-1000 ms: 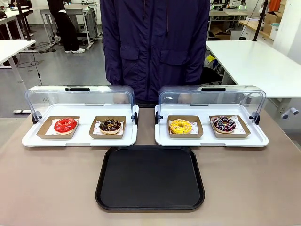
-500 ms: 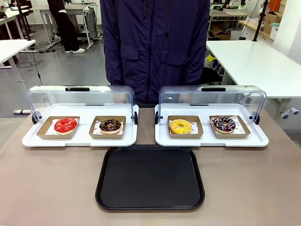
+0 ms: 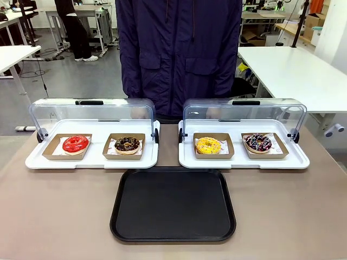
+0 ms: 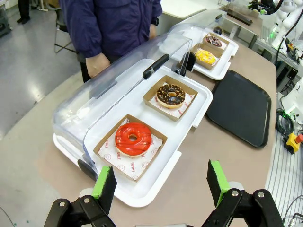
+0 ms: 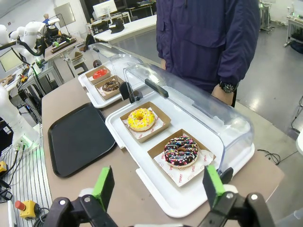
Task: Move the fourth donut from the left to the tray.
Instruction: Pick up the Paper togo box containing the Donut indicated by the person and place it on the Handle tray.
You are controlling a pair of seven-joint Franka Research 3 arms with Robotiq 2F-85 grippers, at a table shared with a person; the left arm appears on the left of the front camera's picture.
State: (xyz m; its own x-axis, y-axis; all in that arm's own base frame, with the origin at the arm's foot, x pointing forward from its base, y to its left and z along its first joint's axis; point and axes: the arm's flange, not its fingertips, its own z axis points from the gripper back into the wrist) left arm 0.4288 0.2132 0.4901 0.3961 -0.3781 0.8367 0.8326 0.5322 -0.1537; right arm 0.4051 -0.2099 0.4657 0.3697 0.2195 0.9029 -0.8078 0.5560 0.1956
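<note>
Right claw (image 5: 158, 185) hangs above the near right end of the tabletop (image 3: 54, 216), tipped down and forward, its two fingers spread wide with the green pads facing each other and nothing between them. Beyond its fingers sits the fourth donut (image 5: 181, 152), dark chocolate with white drizzle and coloured bits, lying flat in its small brown cardboard tray (image 5: 163, 150) at the right end of the right-hand white tray (image 3: 244, 162). Just beside it on the same white tray is the yellow donut (image 3: 208, 145) in its own cardboard holder. The clear domed lid (image 3: 244, 111) of that white tray stands swung back on the far side, leaving both donuts uncovered. The black tray (image 3: 173, 206) lies bare at the middle of the tabletop, nearer the robot, its far rim close to the white trays' front edges. The left claw (image 4: 161, 182) is posed the same way over the left end, fingers wide apart and holding nothing, with the red donut (image 4: 132, 138) closest in front of it. A person (image 3: 179, 54) in a dark jacket stands at the far side, behind the two lids.
</note>
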